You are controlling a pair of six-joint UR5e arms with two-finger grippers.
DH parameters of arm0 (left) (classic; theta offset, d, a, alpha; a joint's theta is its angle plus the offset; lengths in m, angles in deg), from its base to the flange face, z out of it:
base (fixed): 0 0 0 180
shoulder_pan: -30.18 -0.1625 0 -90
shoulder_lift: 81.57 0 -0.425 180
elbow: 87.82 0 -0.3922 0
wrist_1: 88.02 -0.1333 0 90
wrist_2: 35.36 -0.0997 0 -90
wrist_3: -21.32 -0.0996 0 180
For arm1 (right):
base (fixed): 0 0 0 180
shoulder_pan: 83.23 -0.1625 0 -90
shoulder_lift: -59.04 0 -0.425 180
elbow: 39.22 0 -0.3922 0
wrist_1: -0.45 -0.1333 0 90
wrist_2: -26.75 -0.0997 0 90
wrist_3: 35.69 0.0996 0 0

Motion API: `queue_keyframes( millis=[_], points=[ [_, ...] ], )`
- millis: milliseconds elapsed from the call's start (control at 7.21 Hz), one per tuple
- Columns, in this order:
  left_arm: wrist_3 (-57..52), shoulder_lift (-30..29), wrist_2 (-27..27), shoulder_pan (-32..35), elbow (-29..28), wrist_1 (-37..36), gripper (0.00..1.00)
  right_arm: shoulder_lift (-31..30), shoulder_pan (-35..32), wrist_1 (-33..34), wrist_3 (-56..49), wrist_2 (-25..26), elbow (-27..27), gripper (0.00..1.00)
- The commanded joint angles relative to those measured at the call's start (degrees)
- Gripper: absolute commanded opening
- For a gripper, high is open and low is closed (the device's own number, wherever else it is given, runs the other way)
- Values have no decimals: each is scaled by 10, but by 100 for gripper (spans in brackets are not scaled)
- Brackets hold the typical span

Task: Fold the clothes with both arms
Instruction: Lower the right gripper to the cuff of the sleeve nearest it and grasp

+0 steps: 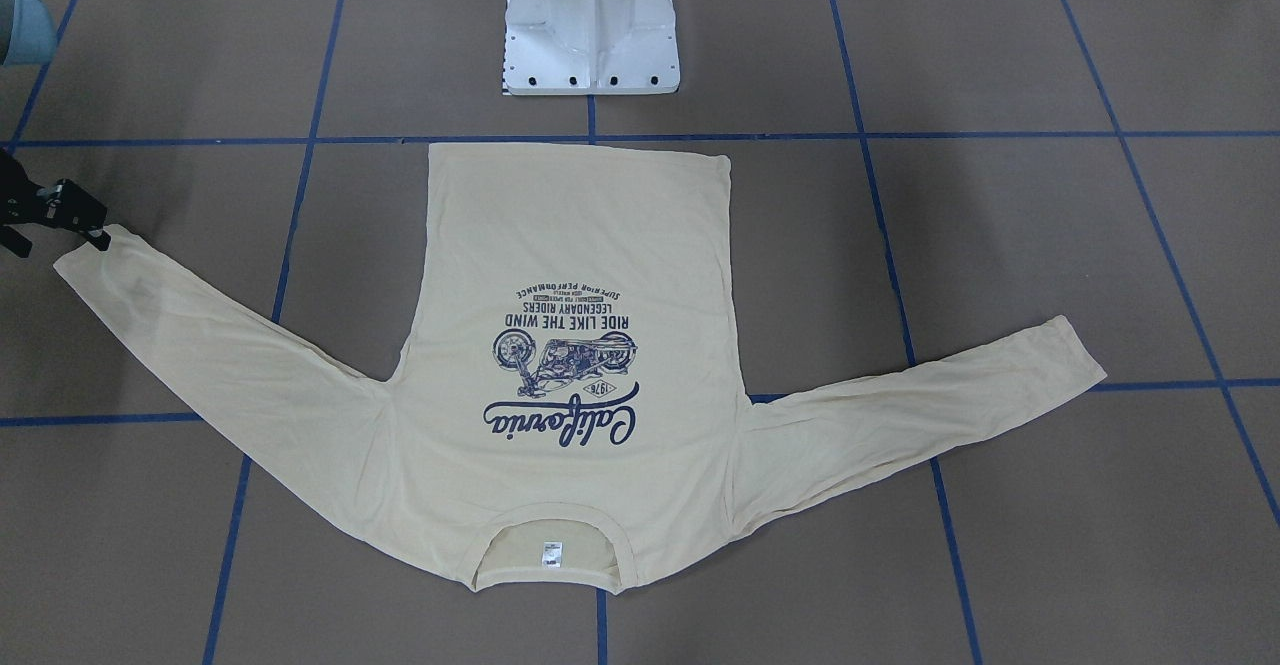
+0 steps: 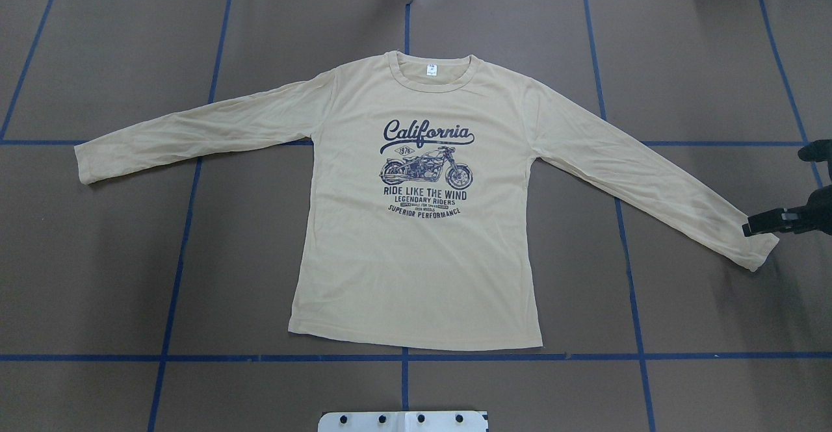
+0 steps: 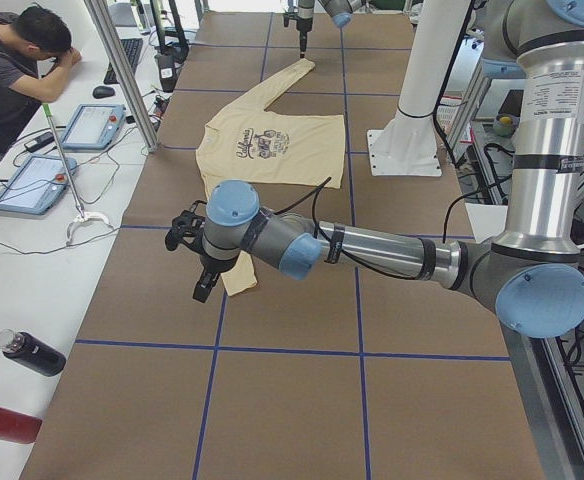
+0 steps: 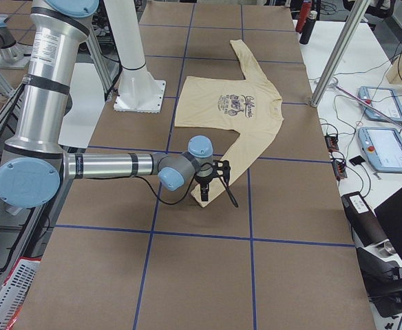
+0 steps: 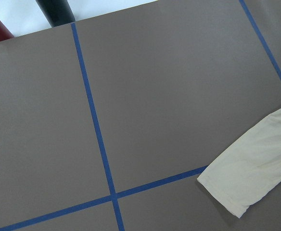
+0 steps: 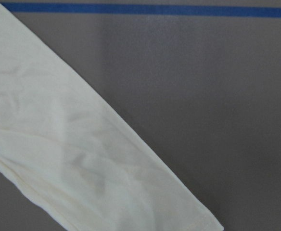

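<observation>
Two cuffs to grab, as I read it, and nothing folded yet. The shirt (image 2: 416, 269) lay flat and print-up in the middle of the table (image 2: 97, 276), collar away from my base, both sleeves spread wide.

To do the pickup well, I figured each pair of jaws should come down over the very end of a cuff and catch both layers. Then lift only a little, so the body didn't get dragged off square.

My right gripper (image 2: 777, 210) sat at the right cuff (image 2: 757, 250), one fingertip touching or just over its edge. The jaws looked spread with nothing in them, and its wrist view showed the sleeve lying loose on the table.

My left gripper (image 3: 194, 262) hovered near the left cuff (image 5: 236, 187), off its tip rather than over it. It only turned up in the side view, so clenched or released, I couldn't tell.
</observation>
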Motion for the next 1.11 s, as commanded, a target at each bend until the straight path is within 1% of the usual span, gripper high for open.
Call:
queue_keyframes(
  millis=[0, 139, 277, 416, 971],
  points=[
    [-1, 0, 0, 0, -4, 3, 100, -2, 22, -14, 2, 18, 11, 100],
    [2, 0, 2, 0, -2, 3, 100, 5, 25, -14, 1, 26, 21, 100],
    [1, 0, 1, 0, -3, 3, 100, 7, 26, -17, -1, 25, 43, 100],
    [1, 0, 1, 0, -2, 3, 100, 11, 26, -23, 1, 24, 49, 100],
    [1, 1, 3, 0, 0, 3, 100, 9, 33, -23, 1, 24, 52, 97]
  ],
)
